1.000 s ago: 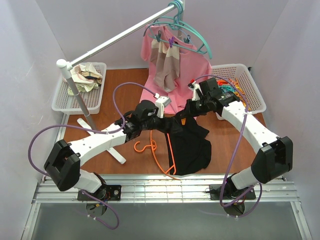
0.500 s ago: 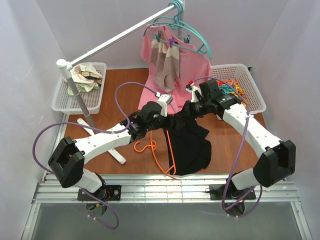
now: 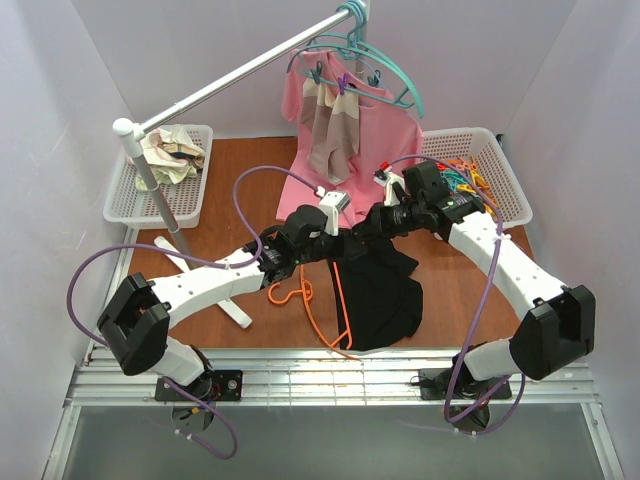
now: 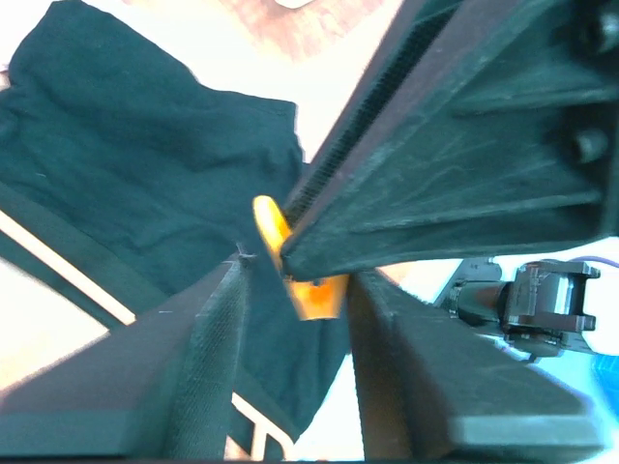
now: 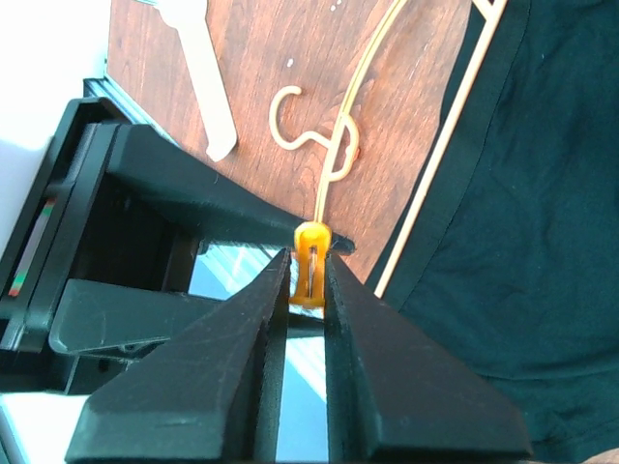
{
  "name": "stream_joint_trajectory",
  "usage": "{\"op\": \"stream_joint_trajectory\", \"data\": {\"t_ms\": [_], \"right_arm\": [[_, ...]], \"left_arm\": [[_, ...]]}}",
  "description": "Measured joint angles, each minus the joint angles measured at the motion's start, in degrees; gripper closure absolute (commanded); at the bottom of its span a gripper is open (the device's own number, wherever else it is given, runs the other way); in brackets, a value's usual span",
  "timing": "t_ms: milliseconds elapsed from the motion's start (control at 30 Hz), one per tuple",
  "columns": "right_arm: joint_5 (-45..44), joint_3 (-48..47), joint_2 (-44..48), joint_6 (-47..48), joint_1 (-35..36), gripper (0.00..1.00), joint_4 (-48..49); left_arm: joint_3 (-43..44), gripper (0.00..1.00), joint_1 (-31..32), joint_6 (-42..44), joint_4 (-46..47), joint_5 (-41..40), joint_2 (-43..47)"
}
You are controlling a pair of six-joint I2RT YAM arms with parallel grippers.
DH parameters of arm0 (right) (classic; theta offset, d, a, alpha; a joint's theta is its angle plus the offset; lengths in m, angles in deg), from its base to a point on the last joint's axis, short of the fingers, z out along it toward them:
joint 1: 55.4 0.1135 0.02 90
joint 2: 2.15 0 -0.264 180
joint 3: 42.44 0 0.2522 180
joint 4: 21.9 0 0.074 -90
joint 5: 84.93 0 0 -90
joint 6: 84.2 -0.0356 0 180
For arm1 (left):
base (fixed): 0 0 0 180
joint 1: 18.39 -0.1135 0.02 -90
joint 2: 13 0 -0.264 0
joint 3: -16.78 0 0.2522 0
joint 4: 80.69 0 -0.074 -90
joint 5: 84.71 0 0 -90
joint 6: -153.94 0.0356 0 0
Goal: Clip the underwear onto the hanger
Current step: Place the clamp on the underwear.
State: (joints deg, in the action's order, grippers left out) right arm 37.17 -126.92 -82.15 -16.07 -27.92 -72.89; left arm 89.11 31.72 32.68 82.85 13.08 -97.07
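The right gripper (image 5: 309, 259) squeezes a small orange clip (image 5: 310, 275) tight between its fingers. The left gripper (image 4: 295, 273) has its fingers partly apart on both sides of that clip, and I cannot tell if they pinch it. The black underwear (image 3: 385, 290) lies flat under both sets of fingers, with the orange hanger (image 3: 338, 300) along its side.

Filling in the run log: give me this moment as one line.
phase: handing over clip | right gripper: shut on orange clip | left gripper: fingers flank clip, grip unclear | underwear: lying across hanger
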Motion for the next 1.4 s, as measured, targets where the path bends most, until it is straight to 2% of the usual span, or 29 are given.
{"op": "stream_joint_trajectory", "data": {"t_ms": [67, 200, 233, 333, 467, 567, 800, 967, 1100, 1400], "right_arm": [[0.0, 0.3, 0.1, 0.0, 0.0, 0.88, 0.2], [-0.3, 0.6, 0.3, 0.0, -0.1, 0.82, 0.2], [-0.5, 0.9, 0.4, 0.0, -0.2, 0.82, 0.4], [-1.1, 1.5, 0.9, -0.3, -0.3, 0.69, 0.3], [-3.5, 1.6, 2.2, -1.1, -0.2, 0.44, 0.4], [-6.5, 1.6, 4.5, -1.8, -0.1, 0.38, 0.5], [-12.9, 3.6, 13.6, -4.1, 0.3, 0.38, 0.8], [-15.5, 8.4, 19.9, -4.7, 0.4, 0.38, 2.1], [-17.1, 15.1, 22.3, -4.8, 0.7, 0.38, 2.5], [-20.2, 21.3, 20.5, -4.5, 0.7, 0.38, 1.4]], "left_arm": [[-0.1, 0.77, 0.1, -0.3, 0.4, 0.9, 0.0], [-1.0, 0.98, 0.0, -1.0, 2.7, 2.8, 0.0], [-1.4, 1.0, 0.0, -1.3, 3.2, 3.2, 0.0], [-2.4, 1.0, 0.0, -2.1, 4.5, 4.3, 0.0], [-3.0, 1.0, 0.0, -3.1, 5.7, 4.8, 0.0], [-3.0, 1.0, 0.0, -4.3, 6.0, 4.2, 0.0], [-2.0, 1.0, -0.2, -10.5, 5.2, -0.9, 0.0], [3.1, 1.0, -0.3, -18.0, 3.7, -3.5, -1.2], [7.7, 1.0, -0.5, -24.2, 2.7, -3.3, -7.4], [6.9, 1.0, -0.5, -33.7, -2.0, -2.3, -20.9]]}}
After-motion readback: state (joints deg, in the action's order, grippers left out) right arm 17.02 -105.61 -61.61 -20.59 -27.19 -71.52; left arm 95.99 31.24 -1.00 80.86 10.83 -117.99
